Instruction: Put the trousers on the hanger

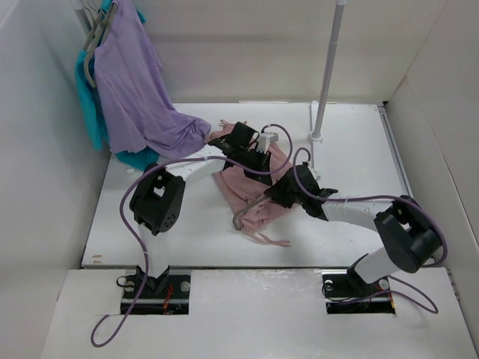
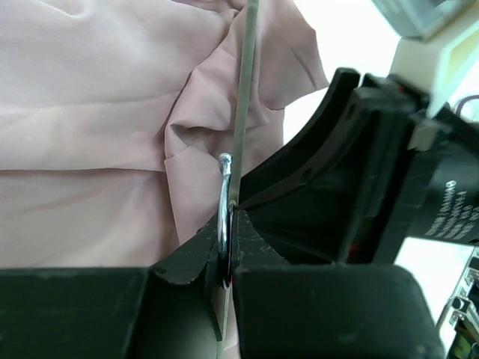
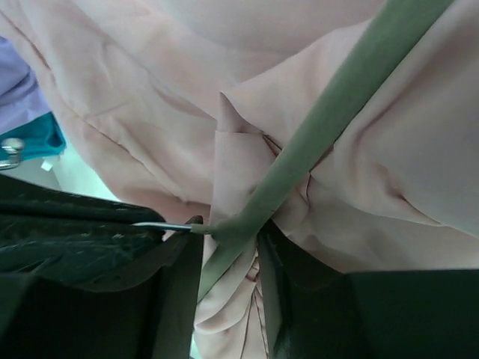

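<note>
At the middle of the white surface (image 1: 359, 149), both arms meet over the pink trousers (image 1: 251, 191), which lie in a crumpled heap with the thin grey hanger (image 3: 340, 101) lying across their folds. We see the left pincer (image 2: 227, 250) pressed together on the hanger's metal hook. The right pincer (image 3: 228, 262) nips the same frame just beside it, with a fold of cloth caught in alongside the bar. A purple shirt (image 1: 135, 82) hangs well apart at the rear left. We judge the trousers light, limp and slippery — apt to slide off a bare frame unless draped evenly — so the waistband or a bunched leg offers the surest hold. The hanger looks light, stiff and thin, best held at a corner.
</note>
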`<state>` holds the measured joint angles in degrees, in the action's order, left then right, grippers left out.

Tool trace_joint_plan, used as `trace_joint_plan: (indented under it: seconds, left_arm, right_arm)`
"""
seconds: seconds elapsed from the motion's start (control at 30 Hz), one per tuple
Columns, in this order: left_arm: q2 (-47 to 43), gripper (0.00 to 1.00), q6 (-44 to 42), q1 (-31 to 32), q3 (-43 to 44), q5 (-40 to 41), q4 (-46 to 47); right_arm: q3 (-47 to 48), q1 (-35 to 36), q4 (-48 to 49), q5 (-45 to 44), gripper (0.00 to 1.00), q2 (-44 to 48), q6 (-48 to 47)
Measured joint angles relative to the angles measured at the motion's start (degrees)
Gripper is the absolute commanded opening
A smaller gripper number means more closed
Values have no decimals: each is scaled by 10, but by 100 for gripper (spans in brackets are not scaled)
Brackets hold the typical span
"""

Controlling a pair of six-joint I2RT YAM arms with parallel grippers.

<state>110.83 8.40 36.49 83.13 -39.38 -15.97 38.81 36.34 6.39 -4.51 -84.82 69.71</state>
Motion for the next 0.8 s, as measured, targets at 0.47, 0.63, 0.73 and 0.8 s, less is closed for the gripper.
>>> trace_joint_plan:
  seconds: [0.47,0.63,0.73,0.8]
  left_arm:
    - [0,61,-97,10,78,6,-110]
    - [-29,62,-173,0,122,-28,-162]
    - [-61,55,-204,-14,115,-43,-183]
    - [-85,53,-208,-21,89,-46,-177]
  right_arm:
    - [6,-70,-3,80,0,10,-74]
    - [-7,-180,33,232,0,7,-169]
    - [-4,-213,56,328,0,-20,-228]
    - [2,-216,65,379,0,-38,-262]
